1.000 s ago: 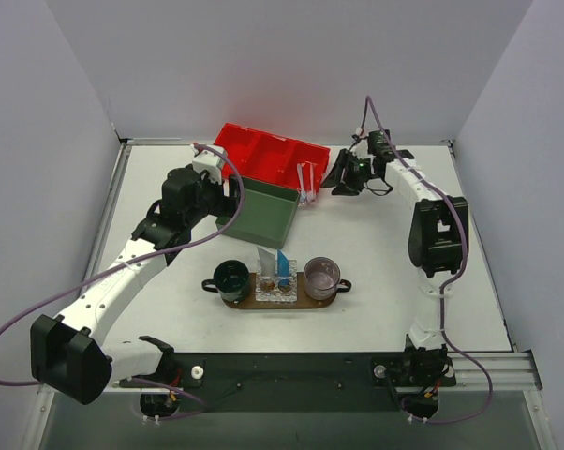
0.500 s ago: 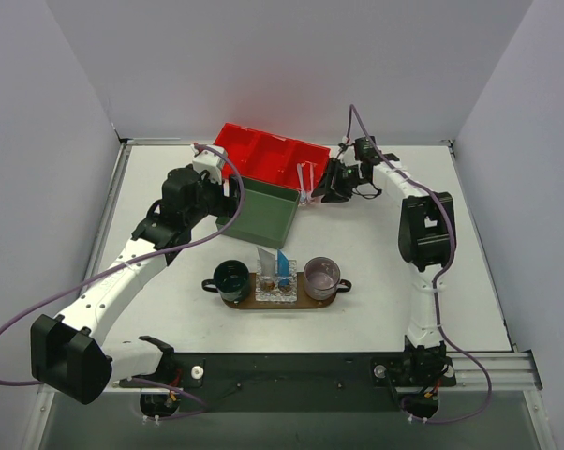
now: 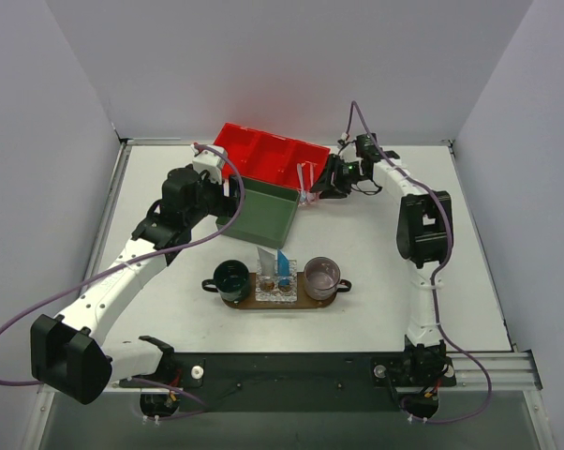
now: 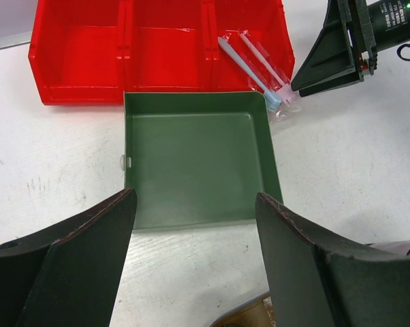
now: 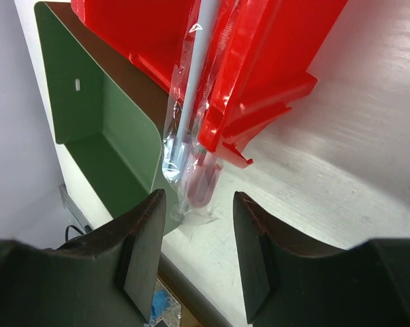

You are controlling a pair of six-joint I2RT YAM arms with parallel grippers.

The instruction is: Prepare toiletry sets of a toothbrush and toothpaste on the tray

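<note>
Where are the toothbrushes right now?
In the top view, the toothbrushes lean over the right end of the red bin, beside the far right corner of the green box, facing the right gripper.

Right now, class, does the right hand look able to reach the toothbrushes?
Probably yes: the open right hand faces the toothbrushes sticking out of the red bin, with nothing between.
</note>
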